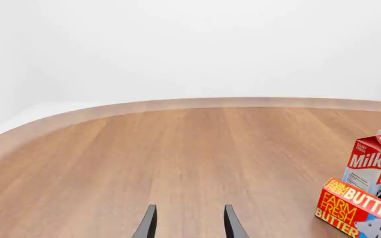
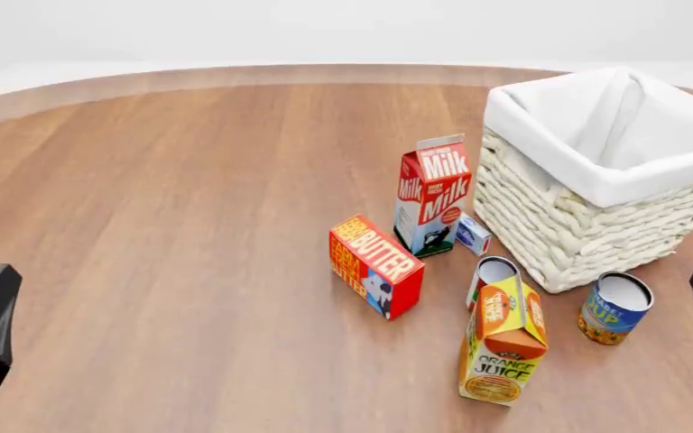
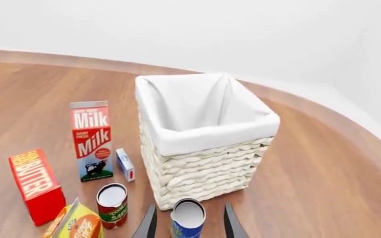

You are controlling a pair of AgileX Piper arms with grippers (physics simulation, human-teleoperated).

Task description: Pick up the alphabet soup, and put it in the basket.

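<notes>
Right wrist view: right gripper (image 3: 190, 224) has its fingers apart, lined up on the alphabet soup (image 3: 188, 218), which stands upright just beside the basket (image 3: 207, 130), not yet held. Descend straight, close low on the can, lift clear of the rim. Tomato can (image 3: 112, 205) stands near; avoid it. Left gripper (image 1: 188, 223) is spread too, over bare table (image 1: 144, 158). Front view alone shows the orange juice carton (image 2: 503, 341) whole; contact probably not made.

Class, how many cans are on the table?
2. The alphabet soup stands just in front of the basket; the red, white and green can stands left of it, behind the orange juice carton.
</notes>
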